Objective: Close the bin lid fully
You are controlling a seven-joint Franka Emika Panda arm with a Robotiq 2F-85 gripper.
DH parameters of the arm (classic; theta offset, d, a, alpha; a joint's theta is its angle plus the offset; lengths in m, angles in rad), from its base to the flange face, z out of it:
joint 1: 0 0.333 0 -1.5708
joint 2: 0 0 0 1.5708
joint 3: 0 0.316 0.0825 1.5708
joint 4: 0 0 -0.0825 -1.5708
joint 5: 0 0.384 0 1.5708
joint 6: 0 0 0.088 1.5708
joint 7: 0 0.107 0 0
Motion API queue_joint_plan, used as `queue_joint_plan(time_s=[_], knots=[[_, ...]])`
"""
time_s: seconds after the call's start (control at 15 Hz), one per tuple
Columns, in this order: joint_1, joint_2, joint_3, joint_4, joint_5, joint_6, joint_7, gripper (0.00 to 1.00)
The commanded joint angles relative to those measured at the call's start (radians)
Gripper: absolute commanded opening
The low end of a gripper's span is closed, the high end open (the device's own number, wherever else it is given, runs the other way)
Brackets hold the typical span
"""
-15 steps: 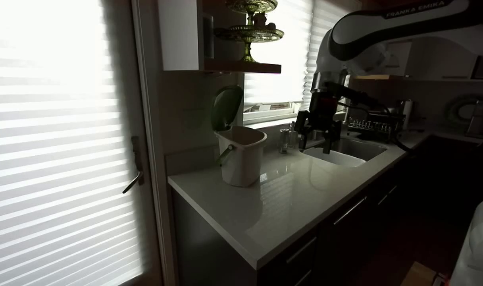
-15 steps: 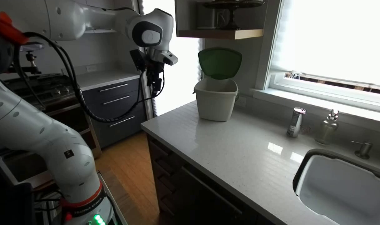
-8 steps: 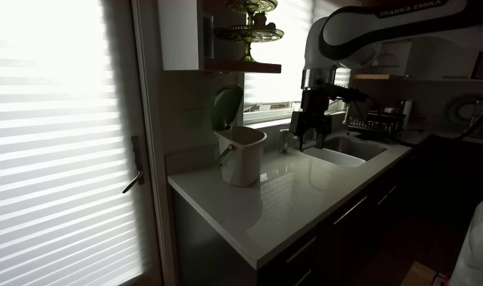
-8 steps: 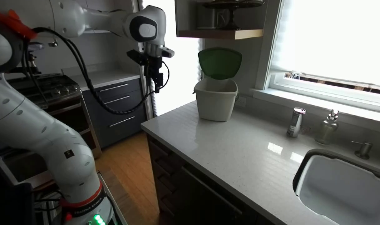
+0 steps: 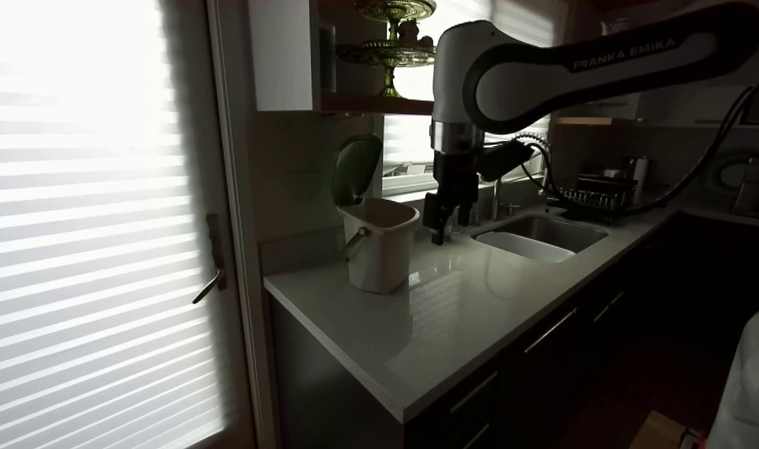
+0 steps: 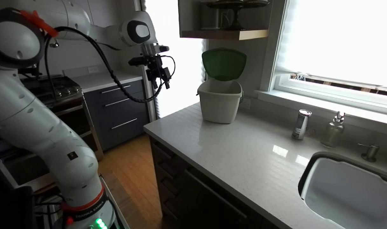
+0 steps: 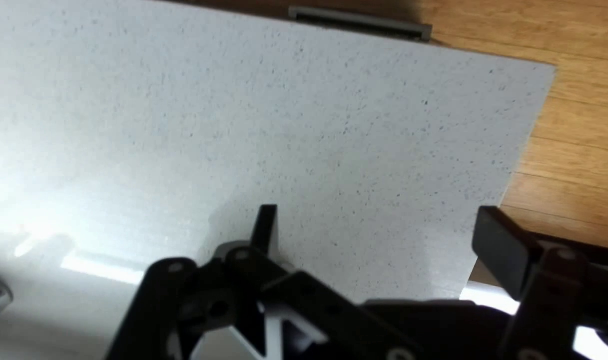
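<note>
The small white bin (image 5: 382,255) stands upright near the end of the counter; it also shows in an exterior view (image 6: 219,105). Its green lid (image 6: 224,63) stands open, raised at the back of the rim; it shows in an exterior view (image 5: 356,168) too. My gripper (image 7: 376,215) is open, with its fingers wide apart and nothing between them. It is above counter height, apart from the bin and lid, in both exterior views (image 5: 451,231) (image 6: 161,86). In the wrist view only bare counter shows between the fingers; I cannot make out the bin or lid there.
A shelf (image 6: 225,34) with a cake stand hangs above the bin. A can (image 6: 301,124) and a soap bottle (image 6: 333,130) stand near the window wall. A sink holds a white tub (image 6: 349,190). The counter (image 7: 333,125) ends above a wooden floor (image 7: 583,150).
The arm has swung and the open gripper has come closer to the bin, with its wrist turned a lot. The bin and the raised lid have not moved.
</note>
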Motion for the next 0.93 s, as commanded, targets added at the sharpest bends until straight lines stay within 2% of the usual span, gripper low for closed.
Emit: queue_joint_plan(time_s=[0.0, 0.4, 0.47, 0.6, 0.87], knots=[[0.029, 0.071, 0.049, 0.029, -0.166, 0.088, 0.004, 1.00], [0.055, 0.205, 0.095, 0.116, -0.494, 0.246, -0.013, 1.00], [0.069, 0.156, 0.073, 0.076, -0.416, 0.216, 0.004, 1.00], [0.075, 0.191, 0.072, 0.102, -0.468, 0.236, 0.002, 1.00], [0.077, 0.205, 0.071, 0.118, -0.478, 0.236, -0.004, 1.00]])
